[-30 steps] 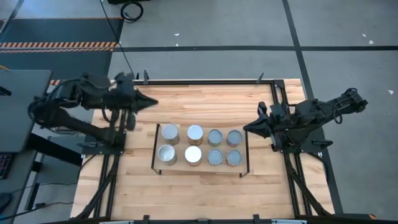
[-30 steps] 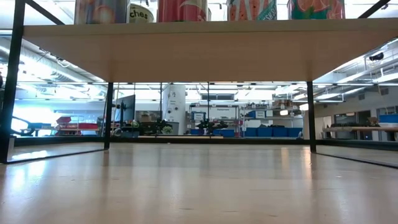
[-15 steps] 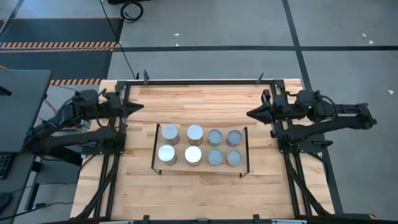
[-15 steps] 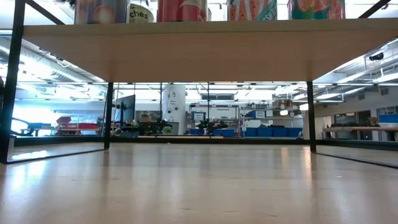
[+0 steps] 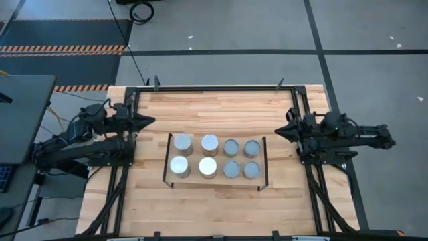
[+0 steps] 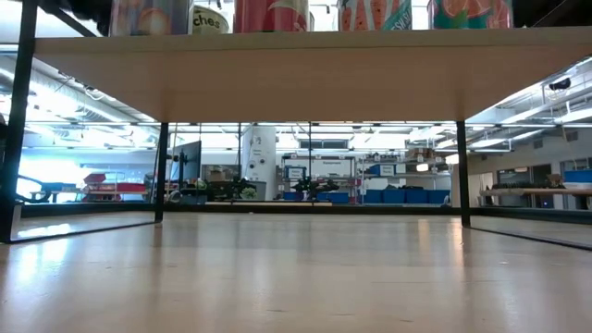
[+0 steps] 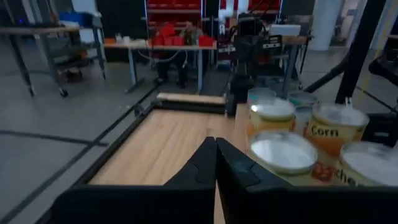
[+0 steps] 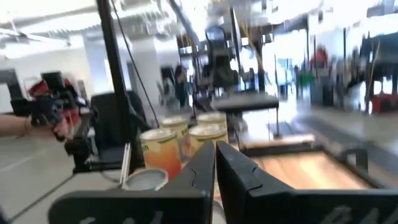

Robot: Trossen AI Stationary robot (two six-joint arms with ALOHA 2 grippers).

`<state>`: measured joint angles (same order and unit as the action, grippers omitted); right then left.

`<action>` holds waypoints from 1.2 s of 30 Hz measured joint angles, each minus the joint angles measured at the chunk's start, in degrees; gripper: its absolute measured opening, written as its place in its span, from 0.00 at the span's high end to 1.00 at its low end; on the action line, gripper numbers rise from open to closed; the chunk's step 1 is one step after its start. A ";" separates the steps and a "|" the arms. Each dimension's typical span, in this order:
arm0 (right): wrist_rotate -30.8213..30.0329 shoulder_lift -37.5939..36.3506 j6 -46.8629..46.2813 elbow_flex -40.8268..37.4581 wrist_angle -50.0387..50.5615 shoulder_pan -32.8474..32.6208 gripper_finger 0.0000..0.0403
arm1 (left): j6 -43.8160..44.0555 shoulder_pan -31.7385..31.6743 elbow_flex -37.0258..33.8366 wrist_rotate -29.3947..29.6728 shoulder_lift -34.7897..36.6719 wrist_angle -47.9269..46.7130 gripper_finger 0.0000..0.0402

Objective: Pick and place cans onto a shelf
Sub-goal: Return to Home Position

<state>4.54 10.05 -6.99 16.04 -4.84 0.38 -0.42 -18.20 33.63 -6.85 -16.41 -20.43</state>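
The shelf [image 5: 217, 178], a low light-wood board with black end frames, stands in the middle of the table. Several cans [image 5: 209, 142] with silvery lids stand upright on it in two rows. The low view shows the board's underside [image 6: 296, 79] and the cans' lower ends [image 6: 270, 13] above it. My left gripper [image 5: 152, 121] is shut and empty at the table's left edge, pointing level toward the shelf. My right gripper [image 5: 279, 132] is shut and empty at the right edge, also pointing at the shelf. Each wrist view shows shut fingertips [image 7: 216, 144] [image 8: 215, 148] with cans [image 7: 283, 152] [image 8: 163, 149] beyond.
Black rails [image 5: 214, 88] frame the wooden tabletop [image 5: 214, 107]. Bare wood lies on all sides of the shelf. The other arm [image 7: 247, 43] shows far off in the left wrist view. Workshop benches and racks fill the room behind.
Both arms have sunk and drawn back from the shelf. My left gripper went toward the table's left edge. My right gripper swung toward the far edge, then back, and ended nearer the right edge. Both stayed shut. The cans and the shelf have not moved.
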 joint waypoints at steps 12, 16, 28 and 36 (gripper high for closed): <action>1.69 -9.14 -3.32 -15.68 -9.83 0.20 0.94 | 7.91 0.09 -16.29 -12.58 6.90 10.12 0.95; 1.13 -9.36 -2.08 -15.66 -8.75 0.20 0.94 | 6.20 0.04 -20.77 -13.13 10.68 13.75 0.95; -2.40 -9.31 0.19 -15.66 2.63 0.20 0.94 | 1.76 0.04 -24.01 -16.55 16.29 4.42 0.95; -2.47 -8.94 0.64 -15.66 3.19 0.20 0.94 | 7.26 0.04 -33.19 -9.45 15.73 24.67 0.95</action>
<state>2.07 1.10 -6.35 0.38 -1.65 0.58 6.84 -18.15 0.44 -16.31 -0.68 4.24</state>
